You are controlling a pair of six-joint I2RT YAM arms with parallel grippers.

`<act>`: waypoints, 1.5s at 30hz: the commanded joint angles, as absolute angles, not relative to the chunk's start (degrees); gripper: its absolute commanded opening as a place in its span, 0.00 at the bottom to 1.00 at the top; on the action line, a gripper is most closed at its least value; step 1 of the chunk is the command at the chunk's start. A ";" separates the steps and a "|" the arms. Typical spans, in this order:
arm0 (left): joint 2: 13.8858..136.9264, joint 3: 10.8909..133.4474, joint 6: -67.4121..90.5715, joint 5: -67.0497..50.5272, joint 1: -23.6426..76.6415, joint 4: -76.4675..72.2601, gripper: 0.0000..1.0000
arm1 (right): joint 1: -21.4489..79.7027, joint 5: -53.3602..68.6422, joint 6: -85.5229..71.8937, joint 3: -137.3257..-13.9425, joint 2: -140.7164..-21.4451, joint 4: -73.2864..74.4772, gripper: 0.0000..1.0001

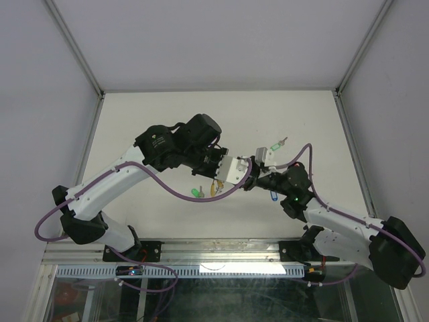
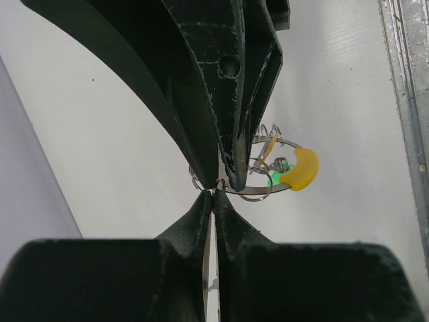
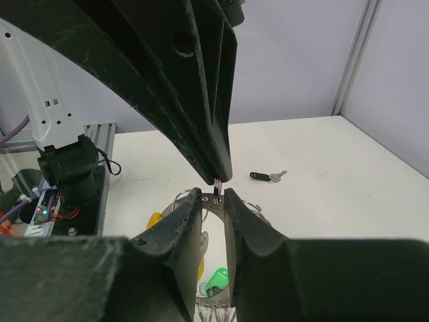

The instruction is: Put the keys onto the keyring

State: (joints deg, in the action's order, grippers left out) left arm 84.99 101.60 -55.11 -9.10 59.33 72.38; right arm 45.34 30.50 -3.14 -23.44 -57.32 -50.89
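Observation:
The keyring (image 2: 258,193) is a flat silvery hoop with a yellow segment (image 2: 301,168), and it hangs in the air over the table. Small wire rings hang on it. My left gripper (image 2: 214,191) points down and is shut on the keyring at a small wire ring (image 3: 216,186) on its rim. My right gripper (image 3: 214,194) reaches in from the side. Its jaws stand a narrow gap apart on either side of that small ring, touching nothing. From above, both grippers (image 1: 221,174) meet over the green tag (image 1: 196,193) on the table and the yellow segment (image 1: 214,188).
A black-tagged key (image 3: 263,176) lies on the white table beyond the grippers. A blue-tagged key (image 1: 273,195) lies by my right forearm. Another key with a green tag (image 1: 279,142) lies behind it. Grey walls and metal posts enclose the table (image 1: 134,121).

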 commanded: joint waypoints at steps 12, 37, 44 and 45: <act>82.10 101.43 -55.87 -12.58 60.29 66.53 0.00 | 45.15 31.73 -3.38 -26.44 -58.56 -55.11 0.00; 44.53 52.81 -25.08 -17.10 60.29 -7.58 0.39 | 45.03 38.59 -6.92 -28.04 -46.57 -62.39 0.00; 45.60 50.76 -21.81 -20.53 60.29 -10.08 0.24 | 45.11 43.43 -5.28 -31.73 -44.44 -56.26 0.00; 45.72 50.80 -21.80 -21.32 60.29 -10.18 0.23 | 45.11 43.64 -5.27 -32.04 -44.33 -55.88 0.00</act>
